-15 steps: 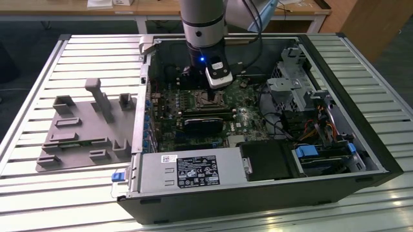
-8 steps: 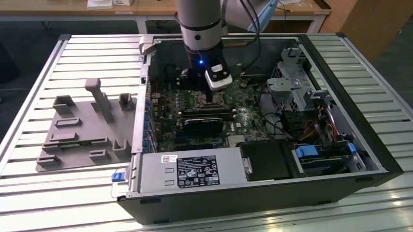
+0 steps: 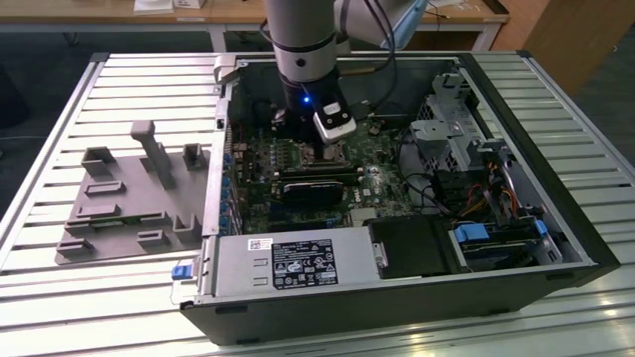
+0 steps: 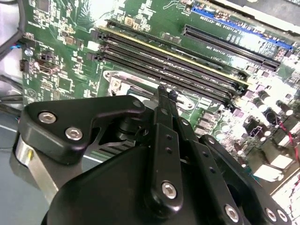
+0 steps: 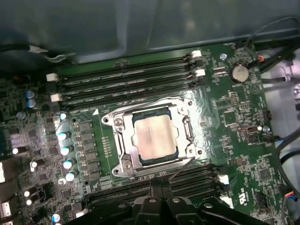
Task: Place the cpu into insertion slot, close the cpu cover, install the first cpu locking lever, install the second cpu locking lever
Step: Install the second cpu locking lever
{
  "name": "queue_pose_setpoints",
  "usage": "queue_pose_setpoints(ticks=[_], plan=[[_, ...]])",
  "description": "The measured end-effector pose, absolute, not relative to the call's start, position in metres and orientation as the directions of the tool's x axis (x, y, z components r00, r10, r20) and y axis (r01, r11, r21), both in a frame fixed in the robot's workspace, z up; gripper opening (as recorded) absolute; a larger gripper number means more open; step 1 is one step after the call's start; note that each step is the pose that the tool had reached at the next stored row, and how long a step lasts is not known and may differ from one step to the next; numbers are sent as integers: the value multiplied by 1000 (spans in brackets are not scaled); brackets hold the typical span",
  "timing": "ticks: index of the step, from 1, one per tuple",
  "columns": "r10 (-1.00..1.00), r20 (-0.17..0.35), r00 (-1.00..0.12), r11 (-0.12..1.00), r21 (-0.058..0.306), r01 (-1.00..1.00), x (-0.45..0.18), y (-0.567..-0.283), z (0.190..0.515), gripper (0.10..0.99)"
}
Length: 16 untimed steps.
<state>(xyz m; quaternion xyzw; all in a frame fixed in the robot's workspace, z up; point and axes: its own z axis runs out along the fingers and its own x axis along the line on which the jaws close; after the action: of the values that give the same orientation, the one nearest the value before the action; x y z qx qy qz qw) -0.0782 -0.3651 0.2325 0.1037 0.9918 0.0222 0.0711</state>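
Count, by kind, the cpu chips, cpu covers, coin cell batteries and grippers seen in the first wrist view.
cpu: 1
cpu cover: 1
coin cell battery: 1
gripper: 1
Total: 4

Insertion slot [image 3: 320,154] mostly hidden behind the arm in the exterior view

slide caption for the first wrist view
The cpu sits in its socket under the closed cpu cover, between rows of memory slots.
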Motion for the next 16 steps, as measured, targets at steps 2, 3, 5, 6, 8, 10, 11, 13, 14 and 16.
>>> queue_pose_setpoints(ticks=[2, 3, 5, 6, 8, 10, 11, 13, 14, 16], plan=[[194, -136, -971, 980, 59, 188, -80, -366, 231, 102], [187, -136, -973, 982, 59, 181, -80, -366, 231, 102], [181, -136, -974, 983, 61, 174, -81, -368, 230, 102], [182, -135, -974, 982, 68, 174, -81, -369, 229, 102], [185, -132, -974, 981, 87, 174, -82, -371, 229, 102], [187, -128, -974, 979, 109, 174, -82, -373, 228, 102], [188, -127, -974, 978, 117, 174, -82, -375, 228, 102], [190, -125, -974, 976, 128, 174, -83, -378, 227, 102], [190, -125, -974, 976, 129, 174, -84, -380, 226, 102], [190, -124, -974, 976, 132, 174, -84, -383, 226, 102]])
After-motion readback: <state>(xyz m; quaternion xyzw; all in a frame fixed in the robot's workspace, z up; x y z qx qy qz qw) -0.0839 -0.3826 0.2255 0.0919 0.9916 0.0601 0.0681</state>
